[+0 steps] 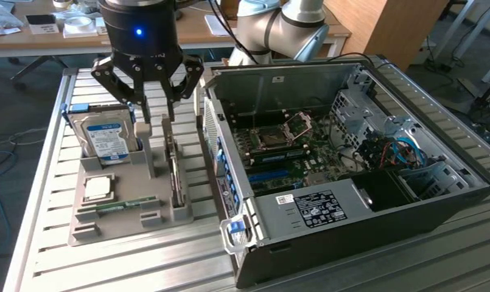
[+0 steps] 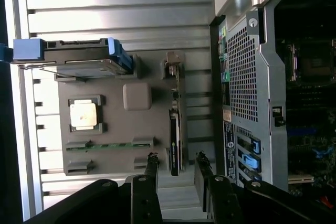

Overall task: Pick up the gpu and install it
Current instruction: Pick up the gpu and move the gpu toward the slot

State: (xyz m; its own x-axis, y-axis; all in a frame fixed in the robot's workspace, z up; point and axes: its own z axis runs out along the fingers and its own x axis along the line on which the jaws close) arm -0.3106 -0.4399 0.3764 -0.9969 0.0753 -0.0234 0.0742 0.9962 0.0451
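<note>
The gpu [image 1: 175, 176] is a thin card standing edge-on in a slot along the side of the grey holder [image 1: 123, 230] nearest the computer case. In the wrist view the gpu [image 2: 174, 137] shows as a slim dark slat. My gripper [image 1: 157, 117] hangs above the holder's middle, over the gpu's line. In the wrist view my gripper [image 2: 177, 163] is open, with one finger [image 2: 152, 167] on each side of the card's end. The fingers stand apart from the card and hold nothing.
The holder also carries a silver hard drive [image 1: 106, 139] with a blue-white label, a square processor [image 1: 97, 187], a green memory stick [image 1: 119, 205] and a grey post [image 1: 151, 146]. The open computer case [image 1: 439, 207] lies on the exterior view's right, its motherboard [image 1: 285, 152] exposed.
</note>
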